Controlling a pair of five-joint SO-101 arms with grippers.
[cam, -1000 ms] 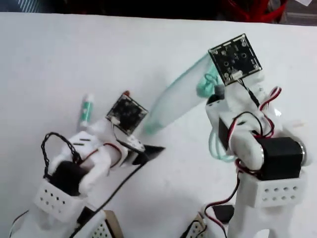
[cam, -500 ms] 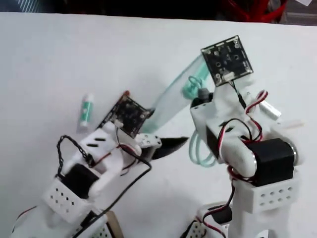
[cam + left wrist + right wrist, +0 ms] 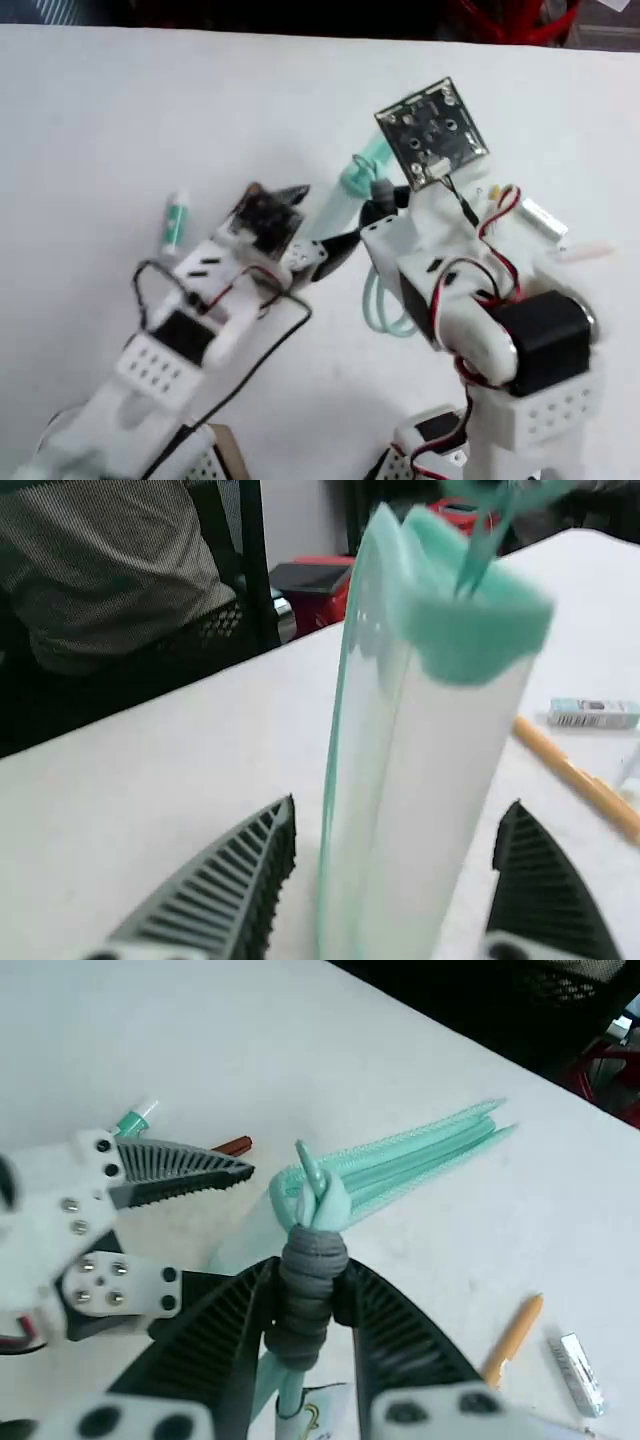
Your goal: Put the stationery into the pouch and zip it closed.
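Note:
The translucent teal pouch [image 3: 338, 200] is held up by its cord in my right gripper and stands between the two fingers of my left gripper [image 3: 390, 880], which is open around it. The same pouch [image 3: 400, 1165] shows with its ribbed teal edge in the right wrist view. My right gripper [image 3: 308, 1280] is shut on the grey-bound part of the pouch's teal cord, at the pouch's end. In the high view my left gripper [image 3: 318, 220] straddles the pouch just left of my right gripper [image 3: 375, 200].
A teal-and-white marker [image 3: 175, 222] lies left of the left arm. An orange pencil [image 3: 512, 1340] and a small labelled stick [image 3: 580, 1370] lie beyond the pouch. A red-brown tip [image 3: 232, 1146] pokes out beside the left gripper's fingers. A teal cord loop [image 3: 383, 310] hangs by the right arm.
My left arm has swung right and forward, so its open fingers now straddle the pouch. My right arm has shifted left with the pouch's cord, bringing the pouch along.

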